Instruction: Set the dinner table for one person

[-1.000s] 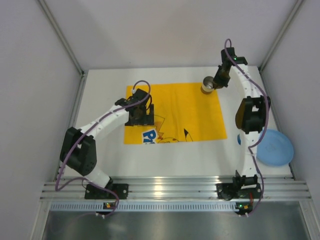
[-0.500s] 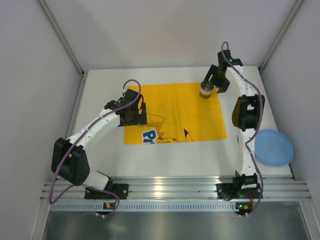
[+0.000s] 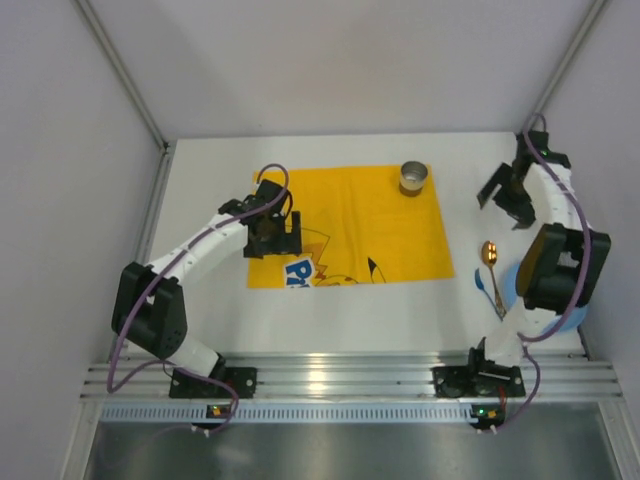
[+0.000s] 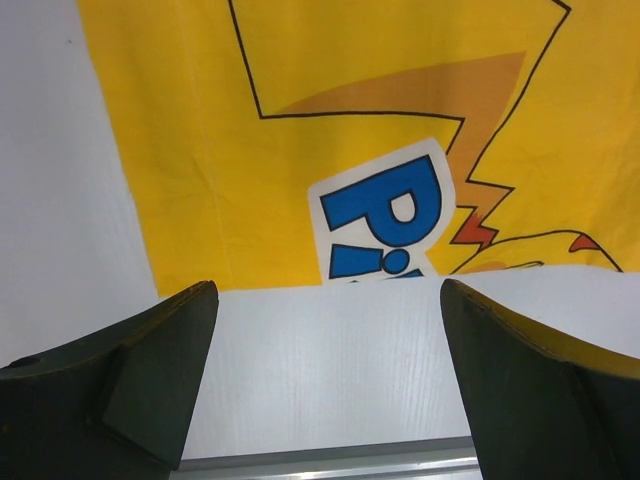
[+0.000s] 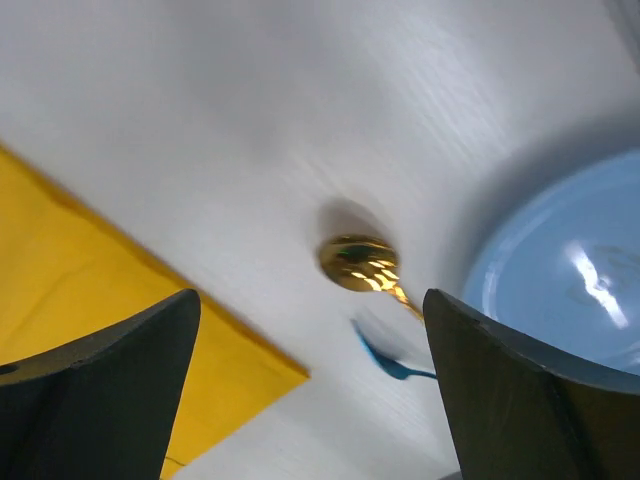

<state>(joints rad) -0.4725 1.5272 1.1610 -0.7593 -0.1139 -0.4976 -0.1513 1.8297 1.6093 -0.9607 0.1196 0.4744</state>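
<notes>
My left end effector [image 3: 275, 232] hangs low over the near left part of the yellow mat [image 3: 350, 225]. Its fingers [image 4: 150, 370] are spread wide with nothing between them, and below them I see the mat's printed near edge and the white table [image 3: 350, 315]. The table fills the whole work area and carries everything here. My right end effector [image 3: 505, 195] hovers over bare table at the far right, its fingers also spread and empty. A metal cup [image 3: 413, 178] stands upright on the mat's far right corner. Just right of the mat lies a gold spoon [image 5: 358, 262], with a blurred blue utensil [image 5: 385, 360] beside it. A blue plate [image 5: 560, 270] sits close to both.
</notes>
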